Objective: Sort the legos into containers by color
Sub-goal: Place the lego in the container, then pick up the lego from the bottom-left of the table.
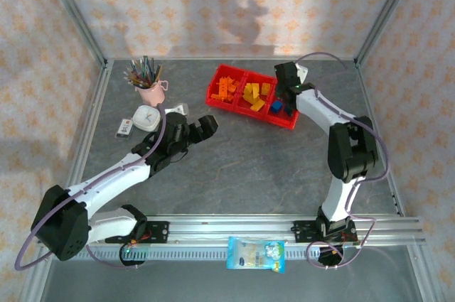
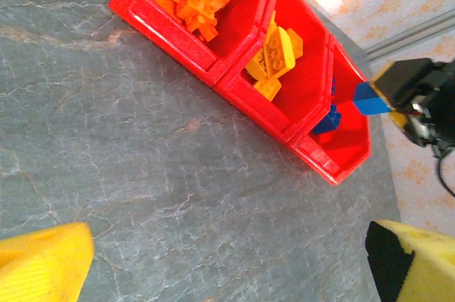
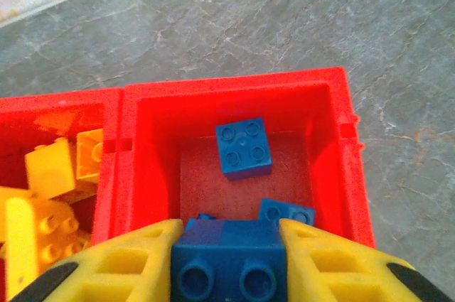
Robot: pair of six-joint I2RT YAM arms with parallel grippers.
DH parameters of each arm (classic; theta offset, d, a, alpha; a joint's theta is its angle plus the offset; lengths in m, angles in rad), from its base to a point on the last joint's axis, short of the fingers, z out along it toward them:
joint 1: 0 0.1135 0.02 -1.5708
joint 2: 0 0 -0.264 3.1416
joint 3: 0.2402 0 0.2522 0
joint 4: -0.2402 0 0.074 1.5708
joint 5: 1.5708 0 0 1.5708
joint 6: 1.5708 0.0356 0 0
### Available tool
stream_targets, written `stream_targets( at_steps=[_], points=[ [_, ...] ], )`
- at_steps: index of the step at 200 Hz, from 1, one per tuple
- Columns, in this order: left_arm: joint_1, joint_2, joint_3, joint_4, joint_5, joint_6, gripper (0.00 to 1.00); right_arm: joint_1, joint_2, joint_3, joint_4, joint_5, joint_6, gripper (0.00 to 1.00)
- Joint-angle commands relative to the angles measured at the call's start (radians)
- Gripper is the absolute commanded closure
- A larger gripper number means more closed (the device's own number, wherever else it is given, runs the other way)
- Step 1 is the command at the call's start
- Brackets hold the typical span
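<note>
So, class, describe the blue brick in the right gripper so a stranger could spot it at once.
Find the long red tray and its right-end bin. Above it, the right gripper pinches a blue brick; the other blue bricks lie loose inside.

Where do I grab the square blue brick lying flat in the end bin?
Come straight down and pinch two opposite flat sides. The square blue brick lies studs-up on the floor of the end bin, with bare floor on either side.
</note>
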Motion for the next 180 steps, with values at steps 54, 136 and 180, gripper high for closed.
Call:
stream_targets(
  at_steps=[54,136,180],
  points=[
    [-0.007,-0.008,0.061,-0.025,-0.043,0.062,0.01,-0.009,0.037,0.098,0.036,-0.007,-0.069,0.49],
    [0.016,-0.095,0.05,-0.098,-0.111,0.082,0.01,0.114,-0.179,-0.066,0.018,-0.053,-0.062,0.46],
    [0.078,-0.205,0.0,-0.178,-0.115,0.062,0.01,0.262,-0.226,-0.127,0.043,-0.074,-0.049,0.43]
  ],
)
